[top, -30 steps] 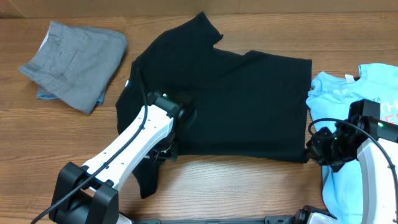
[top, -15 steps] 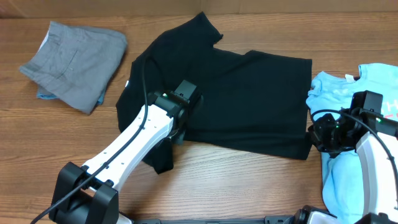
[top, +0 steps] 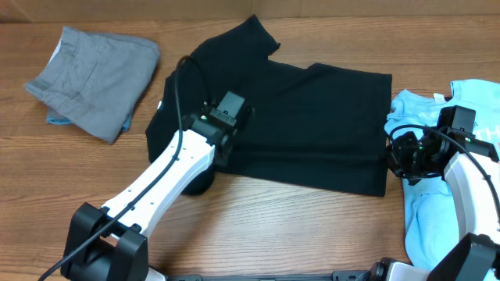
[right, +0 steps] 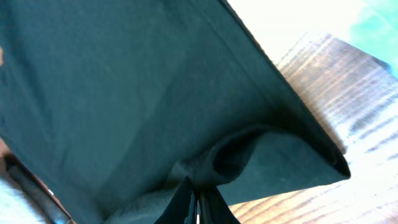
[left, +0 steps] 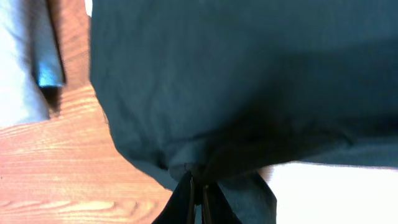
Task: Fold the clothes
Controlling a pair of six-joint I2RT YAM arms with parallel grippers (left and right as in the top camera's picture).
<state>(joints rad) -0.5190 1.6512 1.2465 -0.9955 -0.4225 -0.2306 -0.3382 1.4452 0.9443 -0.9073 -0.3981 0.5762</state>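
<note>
A black T-shirt (top: 312,109) lies spread across the middle of the table. My left gripper (top: 219,156) is shut on the shirt's near left hem, and a bunch of black cloth (top: 199,183) hangs below it. In the left wrist view the shut fingertips (left: 198,186) pinch gathered fabric (left: 249,93) above the wood. At the shirt's near right corner my right gripper (top: 395,158) is shut on the hem. In the right wrist view the hem curls over into a fold (right: 261,155) just ahead of that gripper (right: 196,198). The near edge is lifted off the table.
Grey shorts (top: 94,74) lie bunched at the far left. A light blue printed tee (top: 437,148) lies at the right edge, partly under my right arm. Bare wooden table (top: 297,226) lies in front of the black shirt.
Both grippers have moved away from the near edge with the black shirt's hem. The long flap that hung at the near left has been drawn up, so the shirt's near edge sits farther back.
</note>
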